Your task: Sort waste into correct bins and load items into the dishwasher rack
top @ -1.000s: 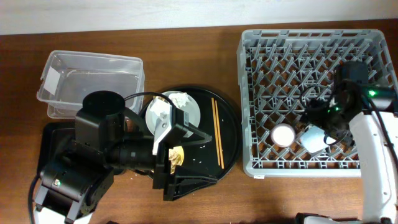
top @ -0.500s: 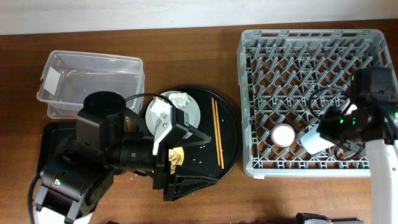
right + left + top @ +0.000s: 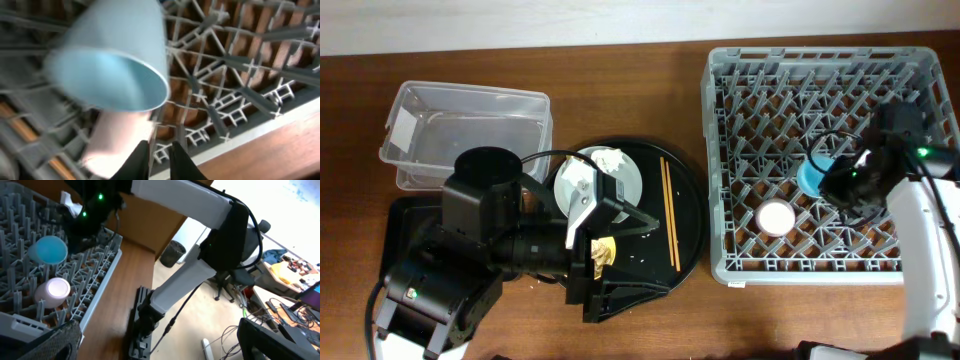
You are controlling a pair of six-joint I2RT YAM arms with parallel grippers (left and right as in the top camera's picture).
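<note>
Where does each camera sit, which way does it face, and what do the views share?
Overhead: fixed above the table, looking straight down; shows left arm over the round black tray and right arm over the dishwasher rack.
Left wrist: high above the table, facing sideways toward the rack and right arm; left gripper's fingers frame the bottom corners, wide apart.
Right wrist: close over the rack, looking down at the light blue cup and pink cup; right gripper at bottom edge.
Shared: all three show both cups in the rack.
</note>
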